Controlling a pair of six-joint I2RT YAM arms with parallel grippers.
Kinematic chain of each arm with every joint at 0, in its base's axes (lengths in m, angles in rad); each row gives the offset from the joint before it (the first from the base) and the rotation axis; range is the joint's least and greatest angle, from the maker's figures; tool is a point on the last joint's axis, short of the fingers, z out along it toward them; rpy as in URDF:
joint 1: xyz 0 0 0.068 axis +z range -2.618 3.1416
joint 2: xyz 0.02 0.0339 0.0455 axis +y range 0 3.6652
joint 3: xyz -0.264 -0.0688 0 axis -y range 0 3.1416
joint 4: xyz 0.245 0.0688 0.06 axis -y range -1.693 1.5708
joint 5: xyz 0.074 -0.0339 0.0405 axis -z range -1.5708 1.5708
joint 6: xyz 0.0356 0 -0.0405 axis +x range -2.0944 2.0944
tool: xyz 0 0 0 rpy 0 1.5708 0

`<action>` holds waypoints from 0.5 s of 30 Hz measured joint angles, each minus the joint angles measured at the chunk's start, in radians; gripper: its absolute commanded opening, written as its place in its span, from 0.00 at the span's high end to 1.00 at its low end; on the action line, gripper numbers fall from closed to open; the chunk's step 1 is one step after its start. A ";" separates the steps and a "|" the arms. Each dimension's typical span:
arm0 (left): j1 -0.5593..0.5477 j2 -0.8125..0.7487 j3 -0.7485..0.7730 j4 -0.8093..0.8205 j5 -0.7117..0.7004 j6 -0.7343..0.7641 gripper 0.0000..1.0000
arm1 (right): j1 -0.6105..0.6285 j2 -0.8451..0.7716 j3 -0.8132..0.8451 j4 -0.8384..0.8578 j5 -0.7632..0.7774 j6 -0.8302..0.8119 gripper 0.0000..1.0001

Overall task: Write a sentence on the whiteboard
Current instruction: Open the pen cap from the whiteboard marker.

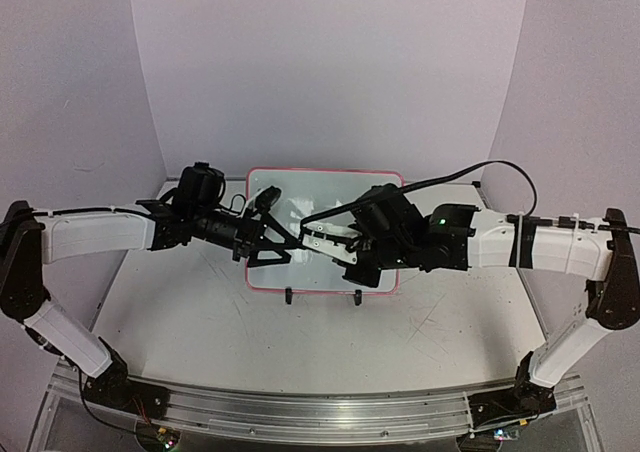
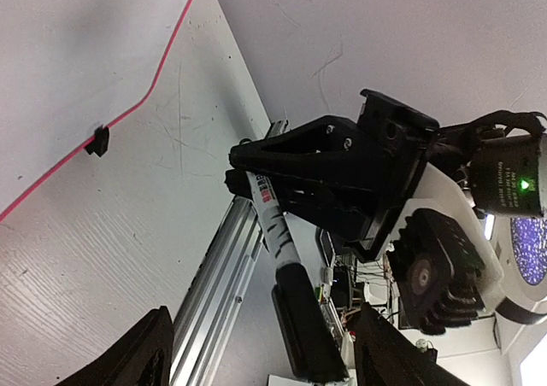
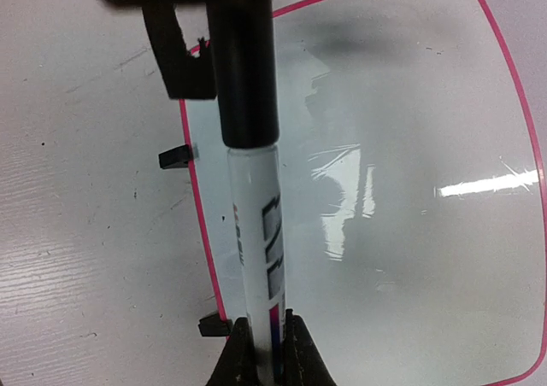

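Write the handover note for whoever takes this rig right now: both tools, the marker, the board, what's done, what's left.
Tools: the right tool is shut on the marker, holding it above the whiteboard. The left tool is open, with its fingers on either side of the black cap and not gripping it.
Board: on the table, blank.
Done: marker picked up and brought to the left tool.
Left: pull the cap, then write the whole sentence.

Pale lilac walls (image 1: 320,62) 9 through 3 o'clock; scratched grey worktop (image 1: 230,342); aluminium rail (image 1: 300,412) at 6 o'clock.
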 measured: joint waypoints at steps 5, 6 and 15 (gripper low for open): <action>-0.029 0.050 0.018 -0.009 0.003 -0.003 0.52 | 0.017 0.000 0.000 -0.012 0.012 -0.026 1.00; -0.030 0.054 0.021 -0.010 0.003 -0.003 0.54 | 0.020 0.001 0.000 -0.016 0.015 -0.031 1.00; -0.035 0.075 0.036 -0.050 0.003 -0.002 0.75 | 0.048 0.028 0.000 -0.031 0.075 -0.072 1.00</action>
